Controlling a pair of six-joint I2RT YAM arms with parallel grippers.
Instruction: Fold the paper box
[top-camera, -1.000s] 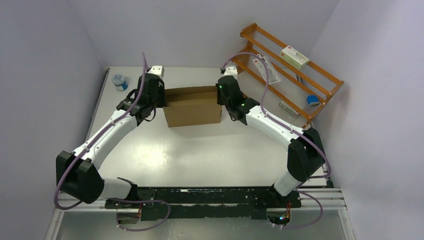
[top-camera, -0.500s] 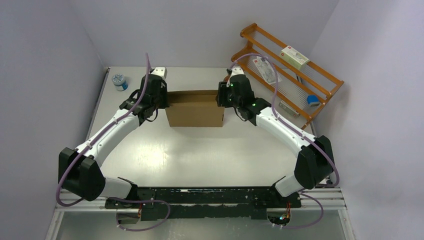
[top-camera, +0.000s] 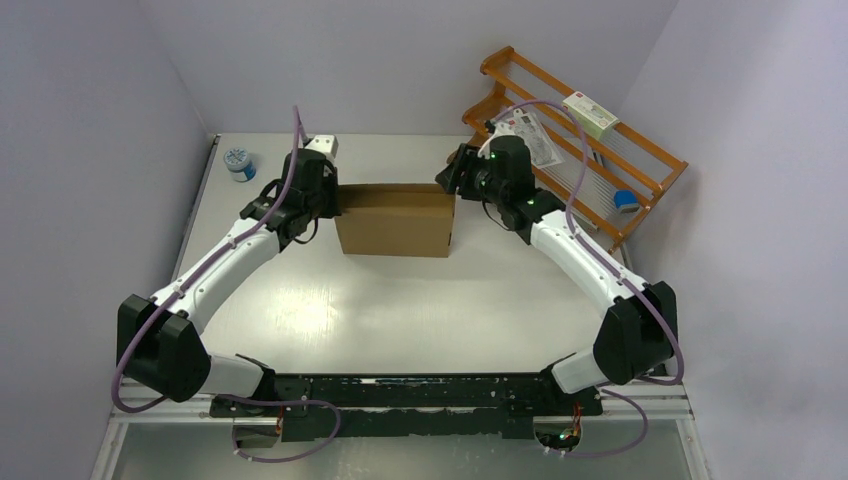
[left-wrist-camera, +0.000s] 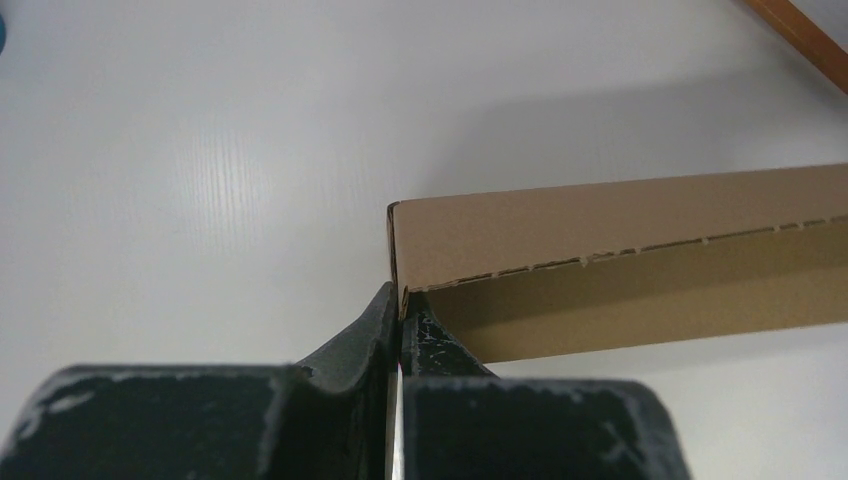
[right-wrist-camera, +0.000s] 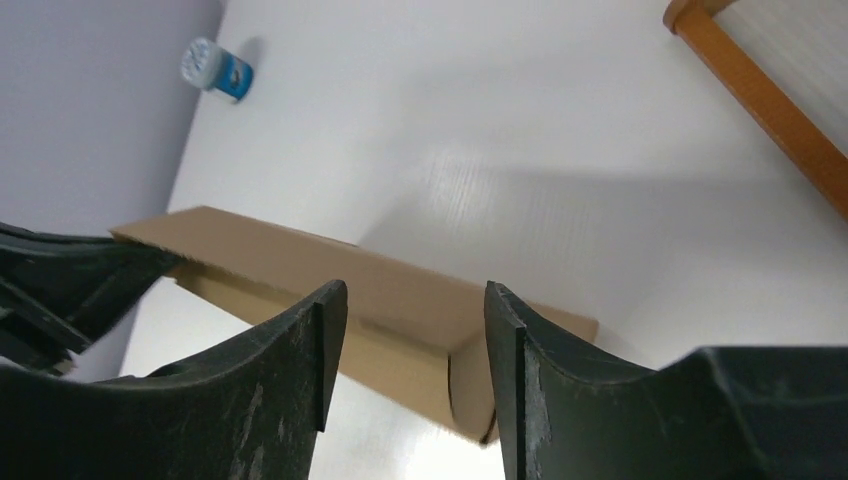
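At the counter's (top-camera: 400, 300) far side, only the left fingers (left-wrist-camera: 355, 335) pinch the paper box (top-camera: 393, 220), the right fingers (right-wrist-camera: 290, 350) spread, so it may swing or unfold.

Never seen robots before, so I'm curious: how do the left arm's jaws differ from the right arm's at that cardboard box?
The left arm has its jaws shut, pinching a left corner of the paper box; the right arm has its jaws open, holding nothing. The left jaws touch cardboard; the right jaws hover by the right end. Both pairs are black.
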